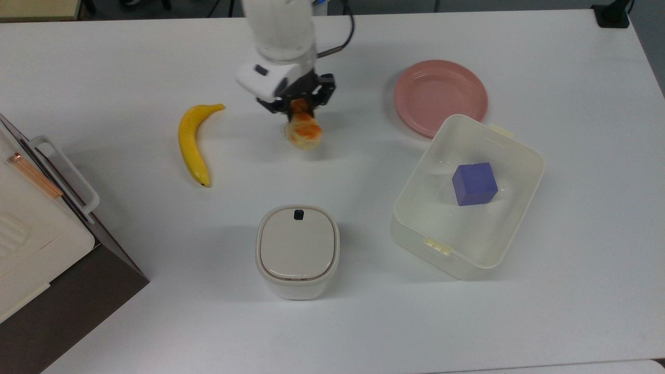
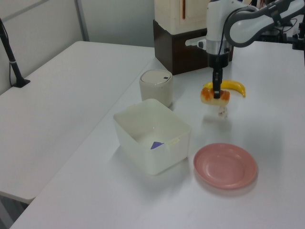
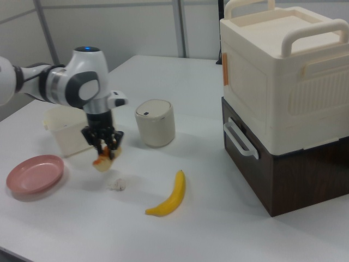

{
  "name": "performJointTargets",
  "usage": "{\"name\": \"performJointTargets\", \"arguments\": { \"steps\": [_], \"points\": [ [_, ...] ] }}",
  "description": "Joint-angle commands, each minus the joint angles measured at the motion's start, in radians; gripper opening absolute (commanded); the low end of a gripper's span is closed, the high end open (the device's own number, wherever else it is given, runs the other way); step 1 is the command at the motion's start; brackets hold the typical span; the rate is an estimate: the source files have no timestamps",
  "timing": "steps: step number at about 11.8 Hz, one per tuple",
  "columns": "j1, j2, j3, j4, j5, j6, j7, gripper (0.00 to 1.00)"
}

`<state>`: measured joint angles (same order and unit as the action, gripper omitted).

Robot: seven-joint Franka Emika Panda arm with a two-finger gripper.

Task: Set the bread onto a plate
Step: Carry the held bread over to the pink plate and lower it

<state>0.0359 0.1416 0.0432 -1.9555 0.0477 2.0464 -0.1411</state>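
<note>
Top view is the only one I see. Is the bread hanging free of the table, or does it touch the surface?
Observer: It hangs free. In the left view the bread is held in the gripper, with a gap above the table.
Operator: Is the small white lump stuck to the bread?
Observer: No. In the right view the white lump lies on the table, apart from the bread.

Arm (image 3: 60,82): glossy white shells, dark grey joint bands, blue LED on cap; black cable at wrist. Gripper (image 1: 300,106): black, 2 fingers, white flange.
</note>
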Motion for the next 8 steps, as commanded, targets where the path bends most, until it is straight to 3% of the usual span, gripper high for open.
{"name": "performJointTargets", "arguments": {
  "steps": [1,4,8],
  "points": [
    [0.113,-0.017,0.01,0.027,0.057,-0.05,0.02,0.4],
    [0.145,-0.013,0.058,0.069,0.058,-0.095,0.061,0.42],
    [0.145,-0.008,0.193,0.067,0.058,-0.124,0.127,0.42]
  ]
}}
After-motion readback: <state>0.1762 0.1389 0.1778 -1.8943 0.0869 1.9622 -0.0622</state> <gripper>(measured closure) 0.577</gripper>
